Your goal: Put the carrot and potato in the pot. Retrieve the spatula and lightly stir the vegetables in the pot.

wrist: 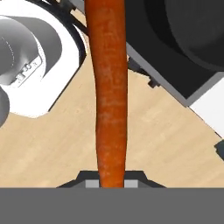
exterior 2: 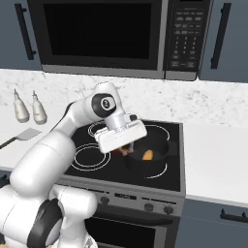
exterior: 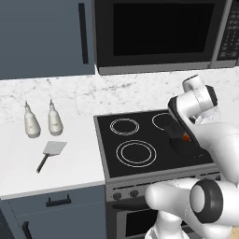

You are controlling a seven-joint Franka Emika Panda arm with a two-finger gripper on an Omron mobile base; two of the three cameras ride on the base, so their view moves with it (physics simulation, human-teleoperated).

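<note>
My gripper [exterior 2: 125, 148] is shut on the carrot [wrist: 110, 87], a long thin orange root that runs up the middle of the hand view from between the fingertips. The hand hangs tilted over the left rim of the black pot [exterior 2: 145, 167], which stands on the stove's front right burner. Just an orange tip of the carrot [exterior: 186, 137] shows below the hand in the left base view. The potato [exterior 2: 148, 154], a tan-orange oval, lies inside the pot. The spatula [exterior: 51, 152] lies flat on the white counter left of the stove, also visible as spatula [exterior 2: 23, 136].
Two white bottles [exterior: 31, 122] [exterior: 54, 120] stand behind the spatula near the wall. The black stovetop [exterior: 135, 153] has ringed burners left of the pot. A microwave [exterior 2: 106, 34] hangs above the stove. White counter [exterior 2: 213, 160] continues to the right.
</note>
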